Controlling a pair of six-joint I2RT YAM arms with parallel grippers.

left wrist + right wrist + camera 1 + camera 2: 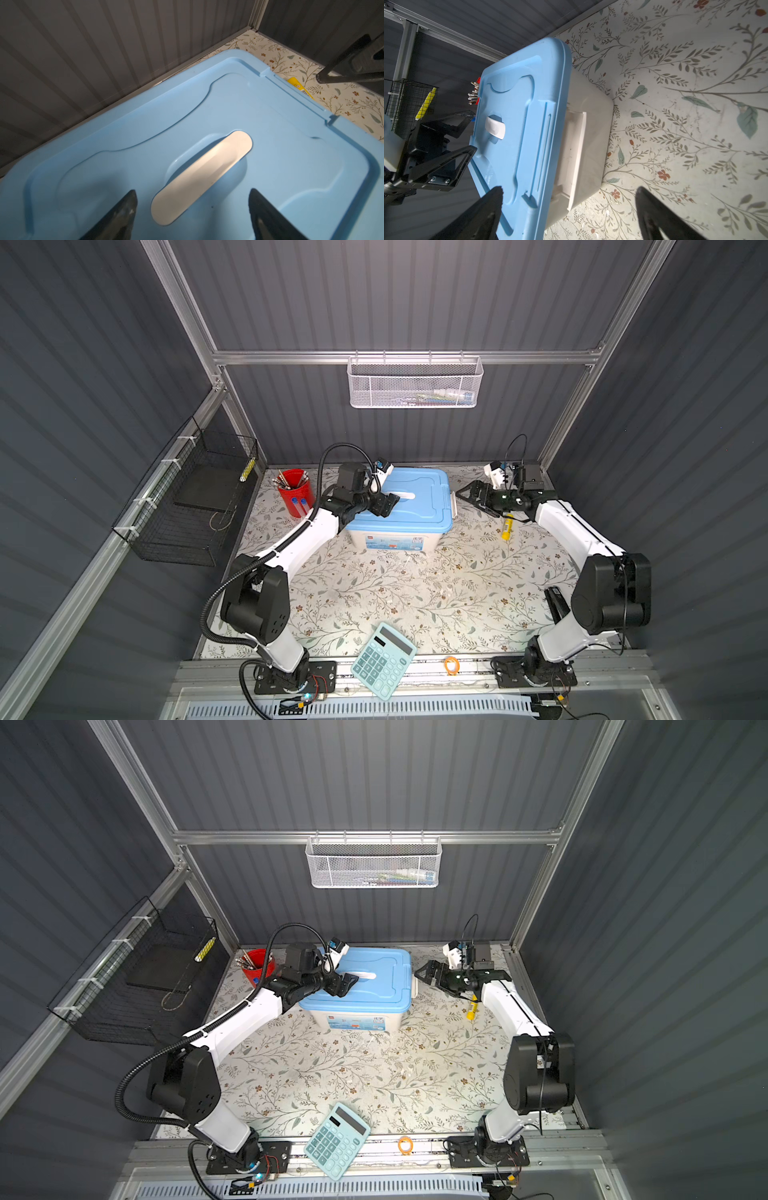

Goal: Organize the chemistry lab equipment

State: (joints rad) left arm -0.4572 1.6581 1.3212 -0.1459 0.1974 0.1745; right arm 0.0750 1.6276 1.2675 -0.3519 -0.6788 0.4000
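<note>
The left gripper (390, 502) hangs low over the blue lid (419, 497). Its jaws are spread to either side of the white handle (201, 178) and grasp nothing. Whether the fingertips touch the lid cannot be told. The right gripper (467, 498) is also released, with its jaws wide. It points at the right end of the storage box (390, 541), near the white latch (452, 504) but apart from it.

The box stands closed at the back of the floral mat (374, 597). A teal calculator (383, 659) lies at the front edge. A red cup (296, 493) of pens stands left of the box. Of the lab equipment, two blue-capped test tubes (300, 504) show at the cup's near side. A yellow marker (507, 529) lies under the right arm. Small clear pieces (409, 561) glint faintly on the mat just in front of the box.
</note>
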